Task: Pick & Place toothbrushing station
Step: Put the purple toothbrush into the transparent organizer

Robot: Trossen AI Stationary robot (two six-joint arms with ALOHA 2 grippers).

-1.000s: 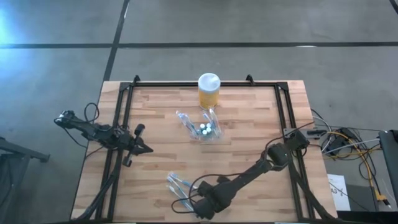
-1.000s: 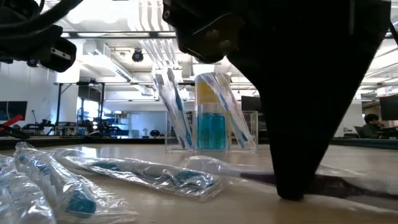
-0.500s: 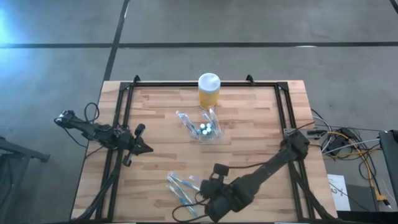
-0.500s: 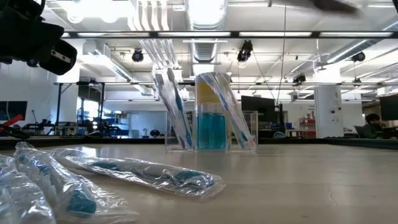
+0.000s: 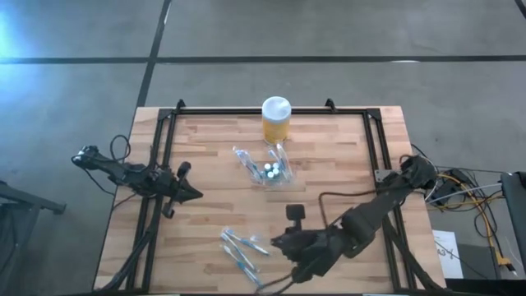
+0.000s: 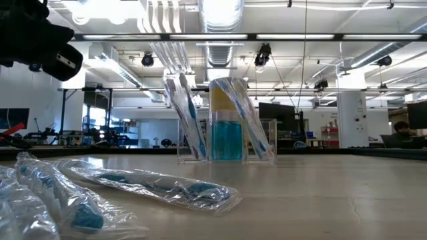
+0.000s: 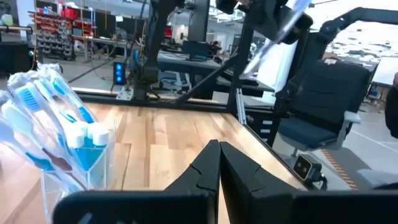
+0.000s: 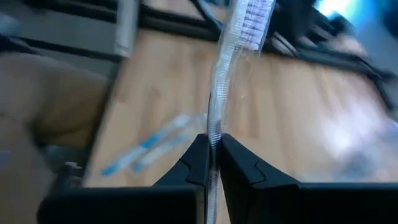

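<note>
Right gripper [image 8: 212, 152] is clamped on a wrapped toothbrush [image 8: 239, 37] — raised above the table [image 5: 329, 164]; left gripper [image 7: 217, 155] is held closed.

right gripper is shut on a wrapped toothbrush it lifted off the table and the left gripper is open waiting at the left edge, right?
One thing is off: the left gripper is shut, not open; the left wrist view shows its fingers pressed together. The rest stands: the right gripper is shut on a wrapped toothbrush, held above the table.

No text, label, brand, number or sign can be read on anything in these views; the wrapped toothbrushes, the yellow jar and the room's equipment show no legible lettering.
</note>
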